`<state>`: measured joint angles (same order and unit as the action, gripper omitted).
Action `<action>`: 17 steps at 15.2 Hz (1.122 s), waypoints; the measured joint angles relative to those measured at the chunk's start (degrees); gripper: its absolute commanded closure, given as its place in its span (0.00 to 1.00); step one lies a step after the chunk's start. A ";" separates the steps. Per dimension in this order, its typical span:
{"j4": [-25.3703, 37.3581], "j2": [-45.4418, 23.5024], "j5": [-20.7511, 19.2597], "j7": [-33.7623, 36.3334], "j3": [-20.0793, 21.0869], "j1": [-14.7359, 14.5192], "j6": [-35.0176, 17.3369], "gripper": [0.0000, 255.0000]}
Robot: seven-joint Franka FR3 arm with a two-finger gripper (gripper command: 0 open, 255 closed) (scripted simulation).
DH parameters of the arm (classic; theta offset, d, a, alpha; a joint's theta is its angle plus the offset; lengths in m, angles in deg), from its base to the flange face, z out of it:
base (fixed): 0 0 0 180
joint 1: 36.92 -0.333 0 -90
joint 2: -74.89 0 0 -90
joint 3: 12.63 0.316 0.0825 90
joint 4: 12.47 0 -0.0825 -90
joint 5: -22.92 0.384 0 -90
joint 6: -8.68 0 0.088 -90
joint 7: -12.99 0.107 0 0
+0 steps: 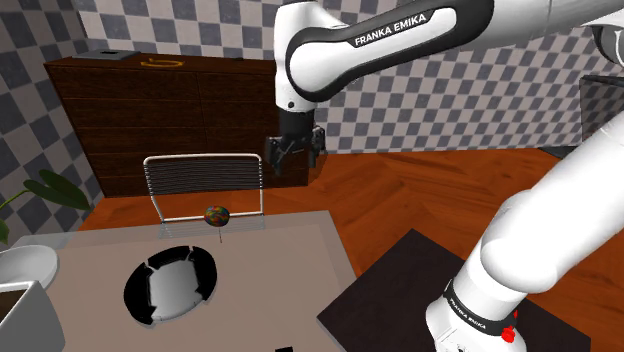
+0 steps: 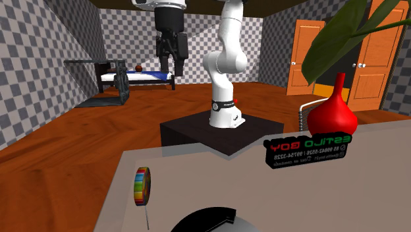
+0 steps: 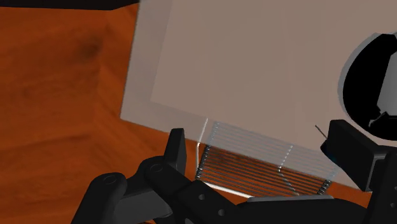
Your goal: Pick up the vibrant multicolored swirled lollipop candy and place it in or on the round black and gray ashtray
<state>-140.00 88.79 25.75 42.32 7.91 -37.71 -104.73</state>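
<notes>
The lollipop (image 1: 215, 214), a swirl of several colours on a thin stick, stands on the grey table (image 1: 285, 275) just in front of a wire rack. In the second exterior view the lollipop (image 2: 141, 184) is near the table's left edge. The round black ashtray (image 1: 132, 290) with a grey inside lies close by, nearer the camera in the shoulder view; the second exterior view shows the ashtray (image 2: 205, 221) at the bottom edge. My gripper (image 1: 293, 152) hangs open and empty, high above and beyond the rack. In the wrist view the gripper (image 3: 261, 137) looks down on the table edge, with the ashtray (image 3: 356, 83) beside one finger.
A wire rack (image 1: 205, 175) stands at the table's far edge. A white pot (image 1: 25, 270) and plant leaves sit at the shoulder view's left. A red vase (image 2: 332, 113) and a black sign (image 2: 307, 151) stand on the table. A dark dresser (image 1: 150, 110) lines the wall.
</notes>
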 measured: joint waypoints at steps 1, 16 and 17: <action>0.50 -1.89 -0.40 1.71 0.73 -0.03 -1.29 0.00; 26.22 -36.96 -13.69 25.18 2.48 -5.63 -8.32 0.00; 28.16 -39.16 -14.34 26.09 2.03 -6.20 -8.54 0.00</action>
<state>-111.83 49.64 11.41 68.41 9.94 -43.91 -113.26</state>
